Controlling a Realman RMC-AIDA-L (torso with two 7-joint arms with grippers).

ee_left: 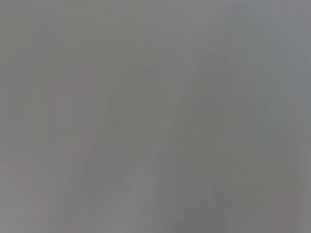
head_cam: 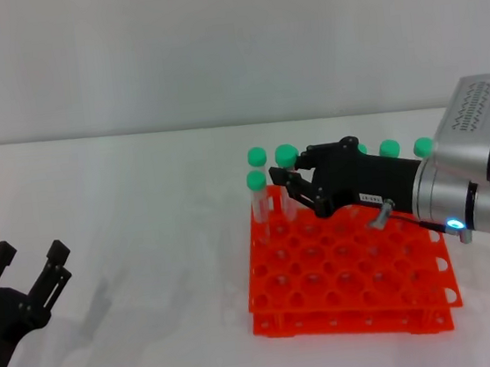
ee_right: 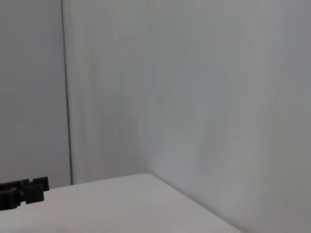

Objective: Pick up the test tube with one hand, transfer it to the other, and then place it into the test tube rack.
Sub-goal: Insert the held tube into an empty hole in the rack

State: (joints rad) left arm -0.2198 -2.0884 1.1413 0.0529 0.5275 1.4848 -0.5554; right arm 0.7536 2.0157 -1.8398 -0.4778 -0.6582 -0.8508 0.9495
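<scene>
Fingers point(head_cam: 291, 181) of the right black gripper point(head_cam: 294, 187) pinch the slim clear test tube with a rounded green cap point(head_cam: 287, 179), upright at the twelve o'clock edge of the bright orange-red plastic test tube rack point(head_cam: 352, 269), beside other green-capped tubes point(head_cam: 258, 191). Judging by this, placement is in hand; next comes releasing and lifting straight up. At eight o'clock the left black gripper point(head_cam: 31, 261) hovers spread above the white table point(head_cam: 146, 248).
</scene>
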